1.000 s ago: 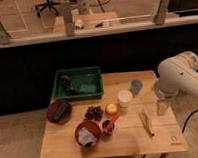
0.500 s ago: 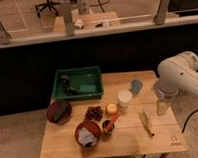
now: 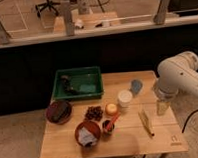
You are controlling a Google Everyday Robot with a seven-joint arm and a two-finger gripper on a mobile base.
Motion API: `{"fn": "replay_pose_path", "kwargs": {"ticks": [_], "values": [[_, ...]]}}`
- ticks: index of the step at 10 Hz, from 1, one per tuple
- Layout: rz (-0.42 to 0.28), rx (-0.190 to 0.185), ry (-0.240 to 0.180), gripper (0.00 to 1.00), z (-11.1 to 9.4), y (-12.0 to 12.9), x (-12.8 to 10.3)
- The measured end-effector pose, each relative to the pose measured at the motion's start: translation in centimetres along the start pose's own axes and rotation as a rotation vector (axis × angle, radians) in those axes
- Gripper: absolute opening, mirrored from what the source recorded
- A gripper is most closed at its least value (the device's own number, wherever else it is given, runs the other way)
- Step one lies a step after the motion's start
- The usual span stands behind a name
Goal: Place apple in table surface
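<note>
The apple (image 3: pixel 111 109) is small, round and yellow-orange. It sits on the light-wood table surface (image 3: pixel 130 137) just left of the white cup (image 3: pixel 125 98) and right of the dark grapes (image 3: pixel 94 113). My gripper (image 3: pixel 162 108) hangs from the white arm (image 3: pixel 178 77) over the table's right edge, well to the right of the apple and apart from it. A small dark logo mark (image 3: pixel 176 138) shows at the front right corner.
A green tray (image 3: pixel 77 83) stands at the back left. A dark red bowl (image 3: pixel 58 111), a red bowl with something pale in it (image 3: pixel 88 133) and a small dark cup (image 3: pixel 108 125) sit at the left front. A thin yellowish stick (image 3: pixel 145 123) lies right of centre, a grey-blue disc (image 3: pixel 136 85) behind the cup.
</note>
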Motion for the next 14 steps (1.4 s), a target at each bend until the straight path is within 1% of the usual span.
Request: {"fn": "replay_pose_path", "kwargs": {"ticks": [4, 5, 6, 7, 10, 11, 12, 13, 14], "values": [[-0.001, 0.0, 0.0, 0.8, 0.0, 0.0, 0.0], [-0.026, 0.004, -0.009, 0.8, -0.2, -0.2, -0.4], [-0.068, 0.009, -0.023, 0.8, -0.5, -0.4, -1.5], [-0.106, 0.013, -0.036, 0.8, -0.8, -0.7, -3.0], [-0.259, 0.018, -0.096, 0.8, -1.3, -1.0, -10.4], [-0.317, 0.02, -0.11, 0.8, -1.3, -0.8, -13.1], [-0.368, 0.024, -0.118, 0.8, -1.1, -0.7, -15.3], [-0.446, 0.035, -0.141, 0.8, -0.7, -0.5, -18.2], [-0.488, 0.04, -0.159, 0.8, -0.4, -0.4, -19.7]]}}
